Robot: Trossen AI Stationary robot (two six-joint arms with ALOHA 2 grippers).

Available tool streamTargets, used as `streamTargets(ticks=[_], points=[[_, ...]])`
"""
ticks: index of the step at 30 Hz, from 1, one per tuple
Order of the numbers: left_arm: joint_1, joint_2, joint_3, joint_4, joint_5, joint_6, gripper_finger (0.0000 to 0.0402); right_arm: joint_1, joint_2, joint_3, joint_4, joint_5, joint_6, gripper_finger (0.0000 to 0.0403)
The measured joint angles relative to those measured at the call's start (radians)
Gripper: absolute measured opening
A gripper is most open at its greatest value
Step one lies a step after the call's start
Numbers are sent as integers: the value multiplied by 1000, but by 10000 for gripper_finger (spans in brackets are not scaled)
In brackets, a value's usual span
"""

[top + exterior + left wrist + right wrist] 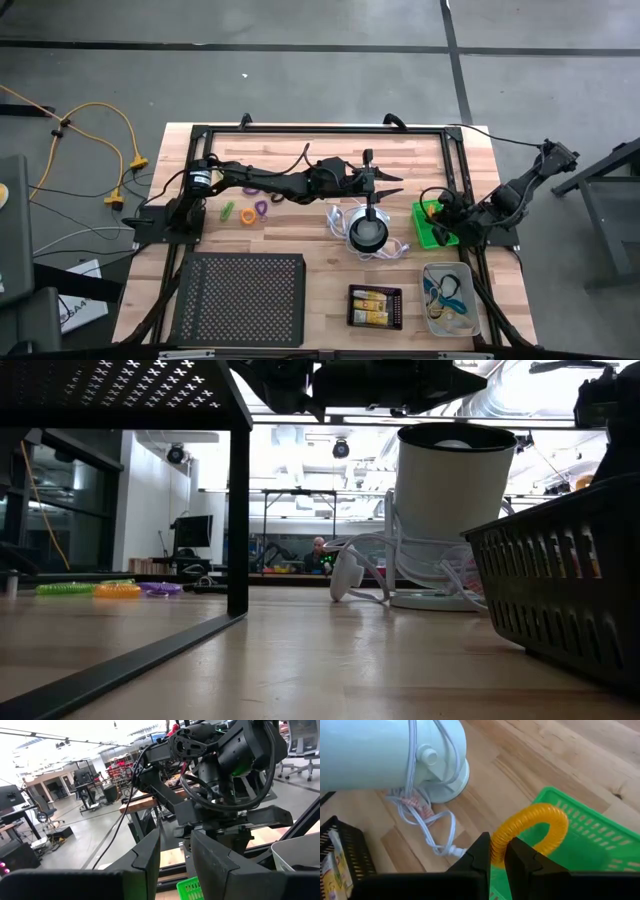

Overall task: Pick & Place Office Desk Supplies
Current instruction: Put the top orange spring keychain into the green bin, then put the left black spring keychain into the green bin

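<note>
My right gripper (498,854) is shut on an orange coiled loop (540,822) over the far end of the green tray (600,840), near the table's right edge (437,212). My left gripper (388,187) hovers open and empty above the table's middle, just beyond the round white-and-black object (367,232); its fingers (150,855) point toward the right arm. Green (228,211), orange (247,215) and purple (261,208) loops lie flat on the wood at the left. Yellow-and-white packs (374,304) lie in the black tray, and cords (447,292) in the clear tray. My right gripper pinches one side of the orange loop's ring (501,840) between its two fingers. The fingers slant down toward the green tray. The rest of the ring arches out past the fingertips above the tray's floor; whether it touches the tray I cannot tell.
The white object's cord (427,822) trails on the wood beside the green tray. A large black perforated platform (240,298) fills the near left. A black frame (320,130) runs around the table's edges. In the low view a person sits far off in the room (318,552).
</note>
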Motion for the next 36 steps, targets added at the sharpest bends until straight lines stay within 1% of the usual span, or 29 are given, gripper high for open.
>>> streamTargets(ticks=[6,8,12,16,19,27,30,36], points=[[0,0,0,0,0,0,105,0,0,0,-1,-27,4,29],[0,0,0,0,0,0,105,0,0,0,-7,-33,32,29],[0,0,0,0,0,1,105,0,0,0,-25,-70,48,29],[0,0,0,0,0,1,105,0,0,0,-32,-74,41,30],[0,0,0,0,0,1,105,0,0,0,-38,-74,40,41],[0,0,0,0,0,1,105,0,0,0,-45,-78,39,85],[0,0,0,0,0,1,105,0,0,0,-45,-78,39,91],[0,0,0,0,0,1,105,0,0,0,-45,-77,39,90]])
